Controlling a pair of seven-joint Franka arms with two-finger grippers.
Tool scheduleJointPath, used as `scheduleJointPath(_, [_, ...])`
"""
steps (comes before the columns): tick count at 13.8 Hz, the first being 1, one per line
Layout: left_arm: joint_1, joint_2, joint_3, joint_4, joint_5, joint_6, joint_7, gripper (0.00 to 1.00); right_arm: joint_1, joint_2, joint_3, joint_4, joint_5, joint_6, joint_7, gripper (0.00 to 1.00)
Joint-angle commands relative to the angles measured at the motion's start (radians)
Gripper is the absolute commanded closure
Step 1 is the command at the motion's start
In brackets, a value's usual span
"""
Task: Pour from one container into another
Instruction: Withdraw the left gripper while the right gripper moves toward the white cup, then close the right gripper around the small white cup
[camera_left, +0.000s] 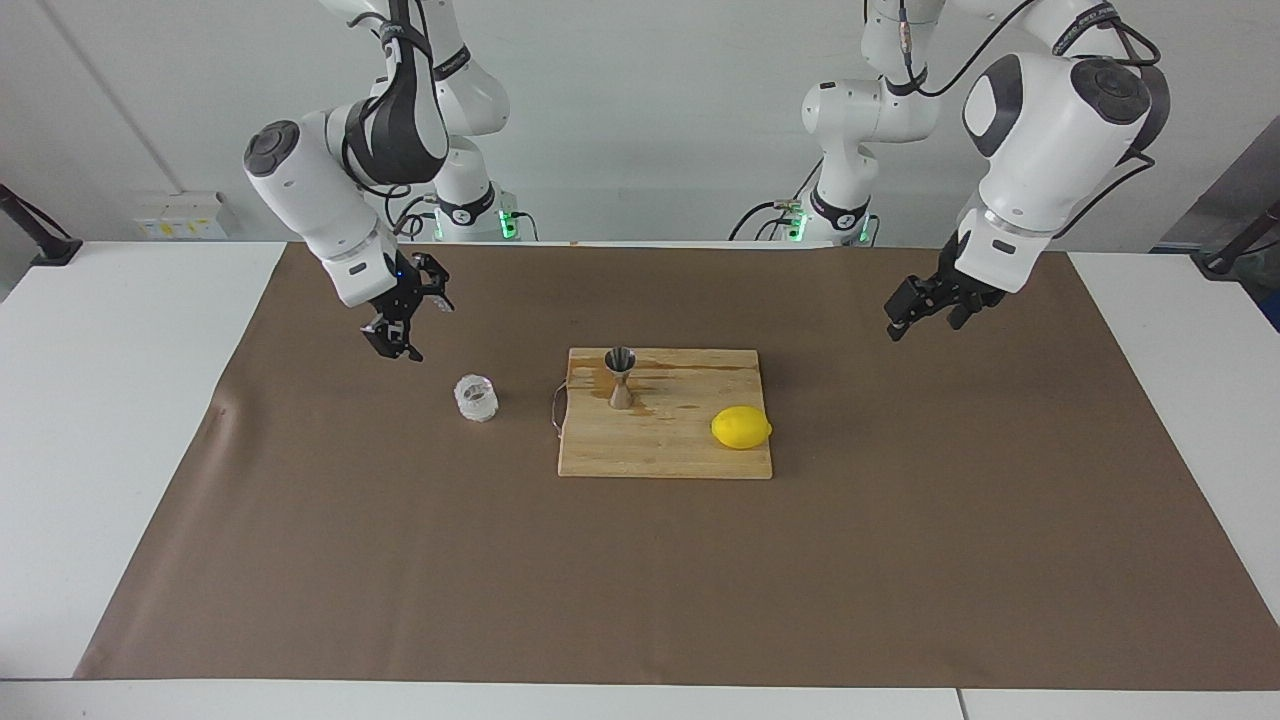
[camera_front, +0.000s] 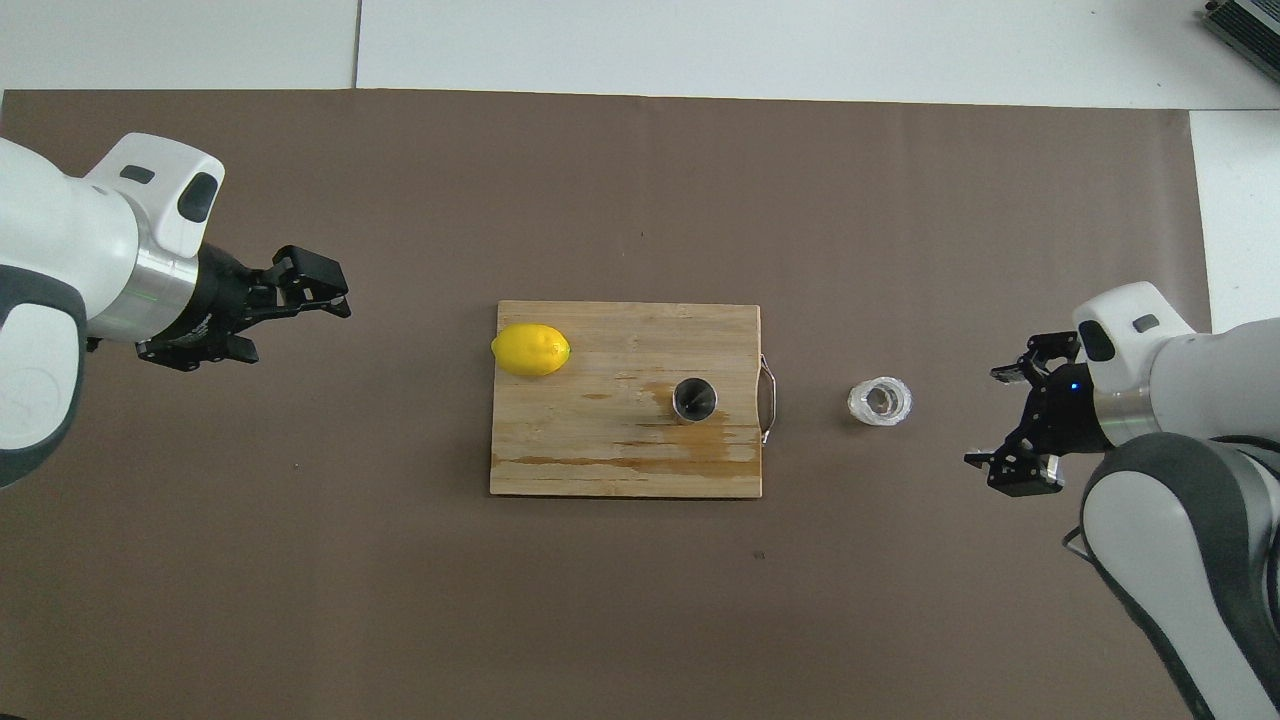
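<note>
Two grippers hang in the air with nothing in them, and the right one matters most. The right gripper (camera_left: 400, 325) has its fingers spread apart and hovers over the brown mat (camera_left: 900, 560), toward the right arm's end of the table, close to the glass tumbler (camera_left: 476, 397) but not touching it. In the overhead view the right gripper (camera_front: 1022, 428) opens toward the glass tumbler (camera_front: 880, 401), which lies between it and the cutting board (camera_front: 600, 460). The tumbler stands upright on the mat, just off the board's handle end, its mouth facing up, so its axis is vertical and a sideways grasp around the faceted wall looks to be the natural approach. On the board stands the steel jigger (camera_left: 620, 377), upright on its lower cone, near the handle end and the edge nearer the robots; a lemon (camera_left: 741, 427) lies on the same board toward the left arm's end. The left gripper (camera_left: 928, 310) is also released, fingers apart, over bare mat well clear of the board; that arm is still moving away from the board. The right arm is plainly the nearer one to the tumbler, and once lifted the glass would have only a short way to travel to the jigger's open top.
</note>
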Motion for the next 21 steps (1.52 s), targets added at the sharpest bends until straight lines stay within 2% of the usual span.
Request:
scheduleJointPath(1, [0.028,-0.033,-0.011,-0.01,0.037,-0.036,0.15,0.0,-0.029,0.073,0.009,-0.01,0.061,0.08,-0.132,0.0])
scheduleJointPath(4, [0.052,-0.046,-0.011,0.028,0.054,-0.105,0.277,0.0,-0.027,0.13,0.011,-0.015,0.074,0.155,-0.178,0.0])
scheduleJointPath(9, [0.078,-0.046,-0.005,0.159,0.097,-0.28,0.372,0.0,-0.012,0.19,0.011,-0.021,0.136,0.206,-0.238,0.0])
scheduleJointPath(11, [0.077,-0.052,-0.006,0.156,0.093,-0.272,0.366,0.0,-0.01,0.2,0.014,-0.033,0.14,0.227,-0.265,0.0])
scheduleJointPath(14, [0.068,-0.069,-0.006,0.131,0.093,-0.272,0.357,0.0,0.005,0.226,0.014,-0.036,0.218,0.231,-0.333,0.0])
scheduleJointPath(19, [0.08,-0.069,0.0,0.183,0.042,-0.298,0.334,0.0,0.034,0.249,0.014,-0.045,0.263,0.267,-0.387,0.0])
scheduleJointPath(21, [0.084,-0.069,0.002,0.188,0.024,-0.3,0.29,0.0,0.036,0.265,0.014,-0.053,0.321,0.272,-0.455,0.0])
